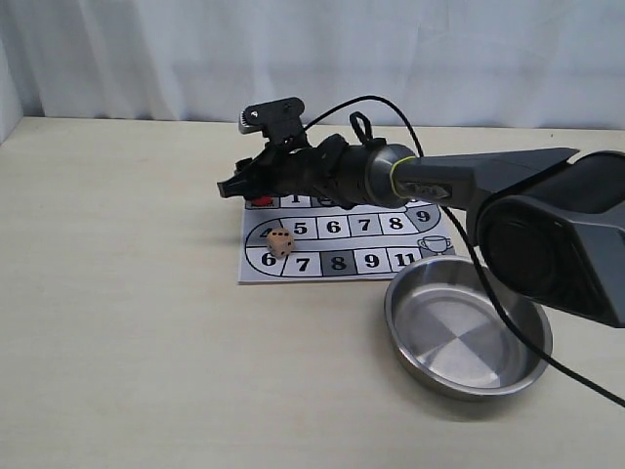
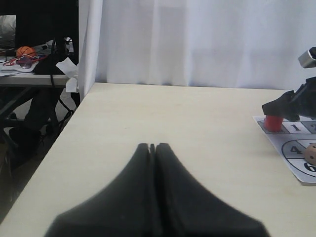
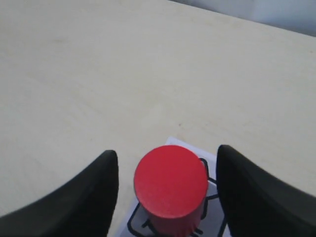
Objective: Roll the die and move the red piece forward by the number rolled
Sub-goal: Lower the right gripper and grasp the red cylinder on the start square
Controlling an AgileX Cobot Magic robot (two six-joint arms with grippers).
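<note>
Now | right gripper (image 1: 237, 188) open, jaws straddling the red piece (image 3: 170, 187) at the board's (image 1: 337, 262) far-left corner, seemingly lined up to grasp it | die (image 1: 280, 243) rests by square 4 | left gripper (image 2: 152, 148) closed, idle.

It looks like a robotics lab test bay: a bare pale tabletop (image 1: 127, 293) backed by a plain white curtain (image 1: 439, 59) along the top, with a cluttered side desk (image 2: 15, 79) holding an orange ball (image 2: 24, 51) at the left wrist view's upper left.

left tool (image 2: 152, 147): closed tight | right tool (image 3: 166, 150): spread apart, arm outstretched
</note>
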